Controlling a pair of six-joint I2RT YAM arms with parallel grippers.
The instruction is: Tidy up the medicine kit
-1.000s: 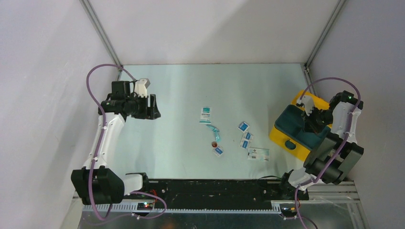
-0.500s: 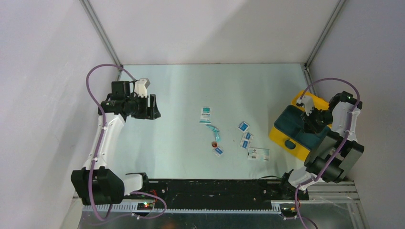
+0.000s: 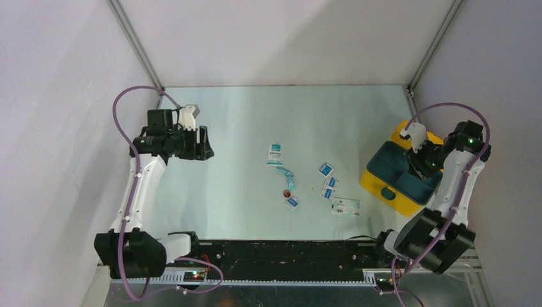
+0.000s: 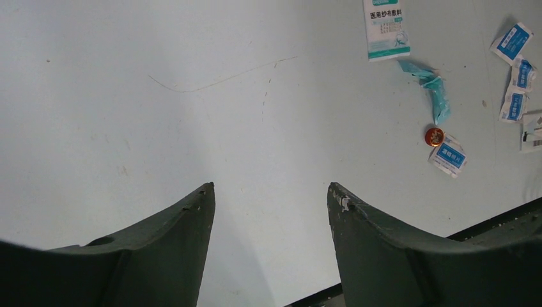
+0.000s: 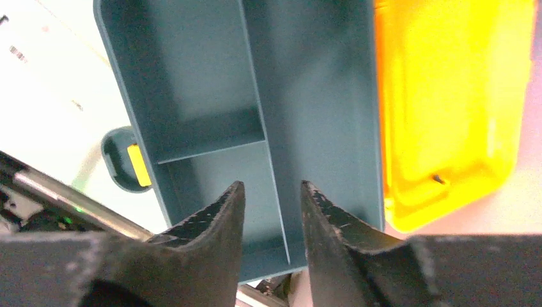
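Step in hand: stocking the tray. Your right fingers (image 5: pixel 229 208) hover slightly parted and empty above the teal tray (image 5: pixel 192 77) of the open medicine kit (image 3: pixel 372 183) at the table's right edge (left fingers (image 4: pixel 192 217) wide apart, idle). Next move, likely: fetch a loose packet (image 3: pixel 326 169) from mid-table.

The left and far tabletop (image 3: pixel 236 192) gives open passage. Packets (image 3: pixel 326 169) litter the middle. At the right wall the medicine kit (image 3: pixel 399 206) blocks the way; its tray divider (image 5: pixel 268 153) runs beneath the right gripper (image 5: pixel 272 187).
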